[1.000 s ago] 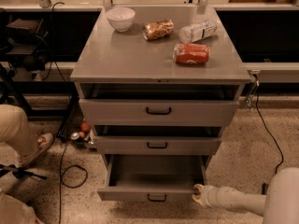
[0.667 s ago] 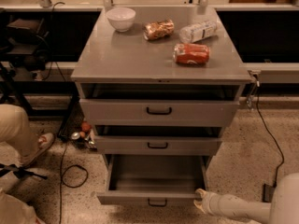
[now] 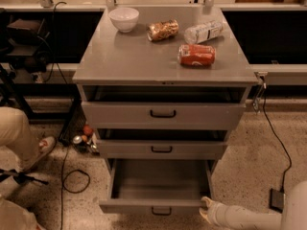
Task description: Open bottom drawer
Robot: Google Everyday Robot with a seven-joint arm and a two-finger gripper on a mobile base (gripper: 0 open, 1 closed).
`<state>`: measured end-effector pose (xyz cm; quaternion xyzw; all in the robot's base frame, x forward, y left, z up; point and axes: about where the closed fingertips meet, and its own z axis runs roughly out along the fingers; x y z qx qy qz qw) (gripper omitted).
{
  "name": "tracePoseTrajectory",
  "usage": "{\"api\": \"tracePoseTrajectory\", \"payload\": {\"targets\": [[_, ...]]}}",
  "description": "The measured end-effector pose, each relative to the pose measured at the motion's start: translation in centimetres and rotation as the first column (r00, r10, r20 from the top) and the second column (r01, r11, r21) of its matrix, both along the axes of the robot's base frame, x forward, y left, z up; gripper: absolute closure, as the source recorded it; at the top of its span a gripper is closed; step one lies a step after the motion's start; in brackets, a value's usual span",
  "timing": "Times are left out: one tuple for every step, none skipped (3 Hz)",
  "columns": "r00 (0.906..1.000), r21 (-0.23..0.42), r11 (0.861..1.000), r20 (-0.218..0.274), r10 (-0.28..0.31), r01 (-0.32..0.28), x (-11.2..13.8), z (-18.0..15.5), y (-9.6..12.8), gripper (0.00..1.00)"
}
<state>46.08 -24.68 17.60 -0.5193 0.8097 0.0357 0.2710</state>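
The bottom drawer (image 3: 158, 206) is the lowest of three grey cabinet drawers. It stands pulled far out, showing a plain grey tray inside and a small black bar handle (image 3: 161, 211) on its front. The middle drawer (image 3: 161, 149) and the top drawer (image 3: 163, 114) are each pulled out a little. My gripper (image 3: 206, 209) reaches in from the lower right on a white arm and sits at the right end of the bottom drawer's front, touching or very near it.
On the cabinet top (image 3: 120, 61) are a white bowl (image 3: 124, 18), a lying gold-brown can, a lying plastic bottle (image 3: 203, 32) and a lying red can (image 3: 196, 55). A person's leg and shoe (image 3: 41, 150) are at the left. Cables (image 3: 72, 178) lie on the floor.
The bottom drawer has slid further out toward the camera. My gripper and arm have moved down and back with it, toward the lower right.
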Motion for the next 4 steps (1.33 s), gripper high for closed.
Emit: {"api": "tracePoseTrajectory", "payload": {"targets": [[1.0000,0.000,1.000,0.000,0.000,0.000,0.2,0.5,0.0,1.00],[1.0000,0.000,1.000,0.000,0.000,0.000,0.1,0.6,0.0,1.00],[0.9996,0.012,1.000,-0.010,-0.026,0.027,-1.2,0.2,0.0,1.00],[0.9996,0.013,1.000,-0.010,-0.027,0.027,-1.1,0.5,0.1,1.00]]}}
